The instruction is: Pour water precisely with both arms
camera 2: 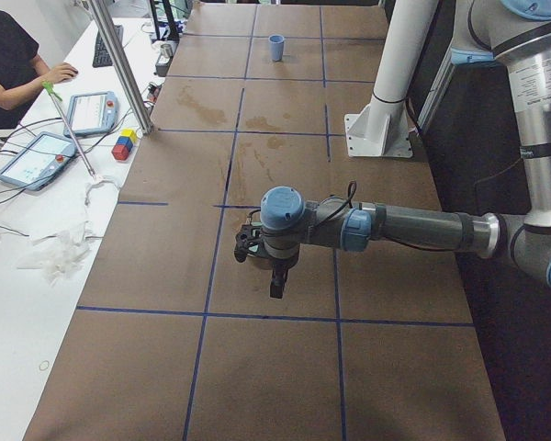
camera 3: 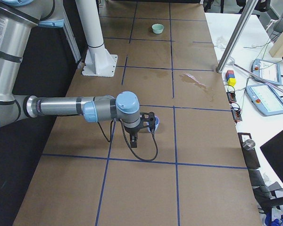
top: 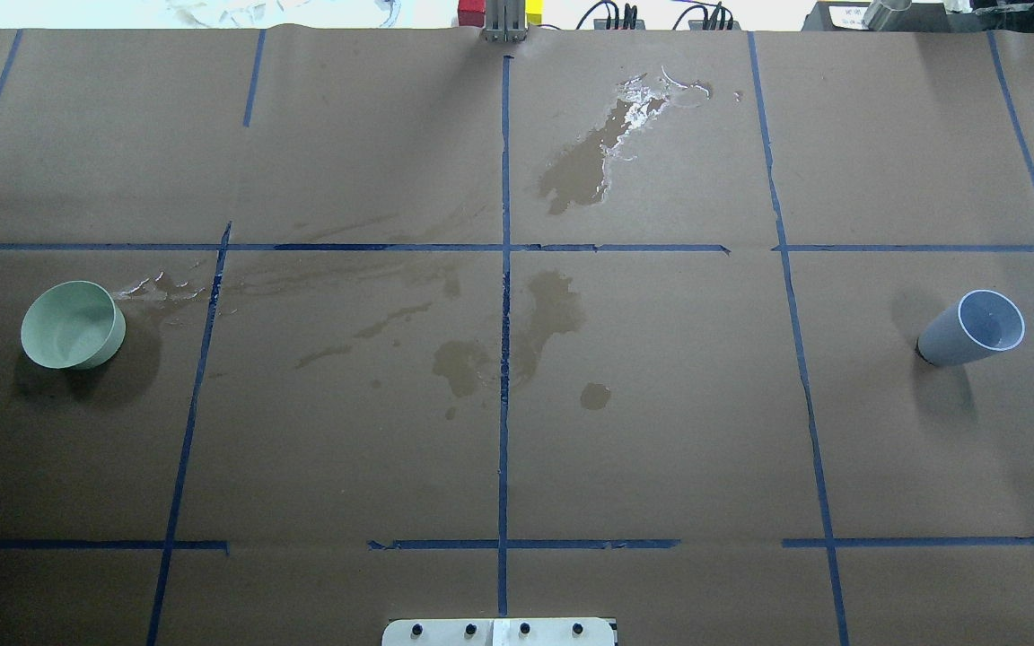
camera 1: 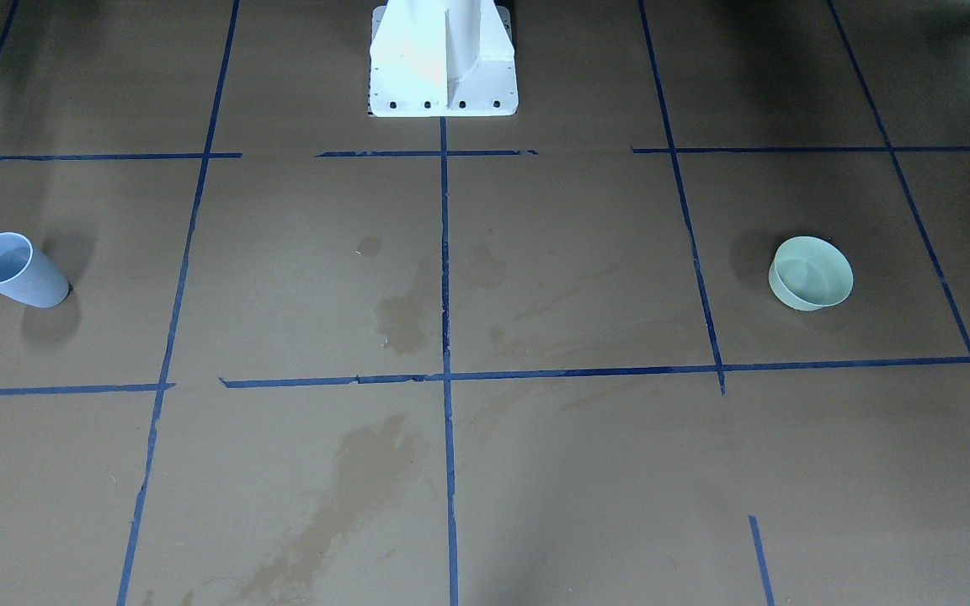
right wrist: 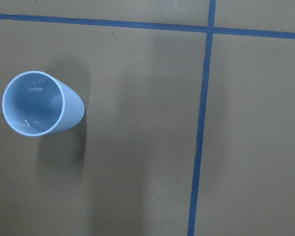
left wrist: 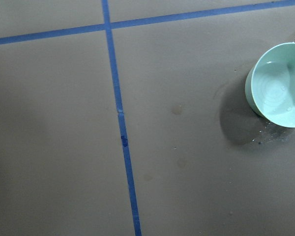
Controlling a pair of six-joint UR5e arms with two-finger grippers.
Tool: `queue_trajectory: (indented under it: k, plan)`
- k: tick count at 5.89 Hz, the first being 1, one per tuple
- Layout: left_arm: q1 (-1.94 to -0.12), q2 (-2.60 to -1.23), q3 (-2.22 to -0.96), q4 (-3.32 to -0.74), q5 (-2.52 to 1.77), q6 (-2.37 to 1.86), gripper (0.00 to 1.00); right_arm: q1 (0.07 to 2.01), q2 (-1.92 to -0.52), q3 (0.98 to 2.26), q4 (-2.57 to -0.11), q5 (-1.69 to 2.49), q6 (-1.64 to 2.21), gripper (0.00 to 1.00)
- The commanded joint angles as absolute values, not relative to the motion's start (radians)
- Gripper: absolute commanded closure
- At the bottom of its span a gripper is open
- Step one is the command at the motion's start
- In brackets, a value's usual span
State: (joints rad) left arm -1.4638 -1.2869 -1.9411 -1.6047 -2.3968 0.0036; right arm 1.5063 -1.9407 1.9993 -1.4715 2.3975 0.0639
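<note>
Water (left wrist: 280, 93) lying in the bowl, both my claws hanging above the table.
I am seeing it rippling in the pale green bowl (left wrist: 249, 88) at 9 o'clock overhead, with the pale blue cup (right wrist: 71, 110) standing at 3 o'clock. My left gripper (camera 2: 250, 246) is hovering near the bowl, my right gripper (camera 3: 148, 121) near the cup; both are parted.

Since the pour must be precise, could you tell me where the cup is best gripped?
Probably across the cup's wall at mid-height, approaching level from the robot's side: it stands upright and tapers downward, so a top grip would block pouring.
</note>
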Motion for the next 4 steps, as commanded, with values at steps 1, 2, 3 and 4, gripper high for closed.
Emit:
queue_trajectory:
  k: [1, 2, 3, 4]
  plan:
    - [-1.390, -1.319, -1.939, -1.627, -2.396, -0.067, 0.00, 1.496, -1.937, 1.997, -1.470, 2.393, 0.063, 0.00]
    - [-1.300, -1.336, -1.934, -1.728, -2.396, -0.300, 0.00, 1.496, -1.943, 1.997, -1.465, 2.382, 0.057, 0.00]
    - [-1.204, -1.360, -1.861, -1.910, -2.387, -0.510, 0.00, 1.496, -1.944, 1.997, -1.465, 2.384, 0.064, 0.00]
    - [-1.127, -1.414, -1.757, -2.065, -2.349, -0.675, 0.00, 1.496, -1.944, 1.997, -1.463, 2.387, 0.064, 0.00]
